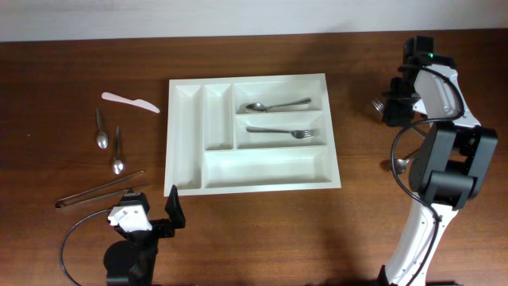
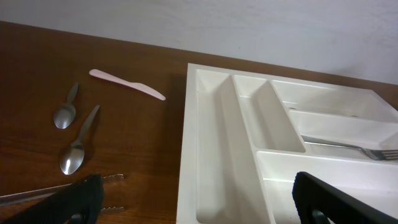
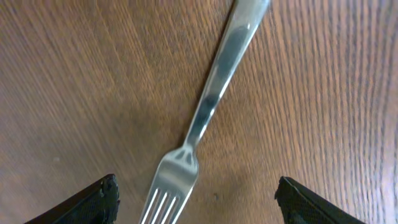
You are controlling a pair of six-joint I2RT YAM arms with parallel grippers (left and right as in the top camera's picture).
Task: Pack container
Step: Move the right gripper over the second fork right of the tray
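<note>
The container (image 1: 262,168) is lying on the middle of the table (image 1: 63,71). A spoon (image 1: 276,105) is resting in its rear long compartment and a fork (image 1: 279,131) in the middle one. A knife (image 1: 129,101), two loose spoons (image 1: 101,129) and, nearest the front, tongs (image 1: 99,191) are lying to its left. A second fork (image 3: 199,124) is lying to its right.

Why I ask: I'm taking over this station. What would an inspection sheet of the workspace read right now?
Surface: wooden table, bare brown wood.
Job's things: white cutlery tray holds a packed spoon in the top long slot and a packed fork in the middle one; the other three compartments are empty. Left of it lie a white knife, one loose spoon, a second spoon and tongs. Right of it lie a loose fork and a utensil partly hidden by the arm.
Clutter: nothing seen.
Grippers: left gripper open, empty, near a tray corner; right gripper open, straddling the loose fork, not touching.
Cables: left cable loops by the base; right cable hangs along the arm.
Surroundings: pale wall; nothing else seen.
</note>
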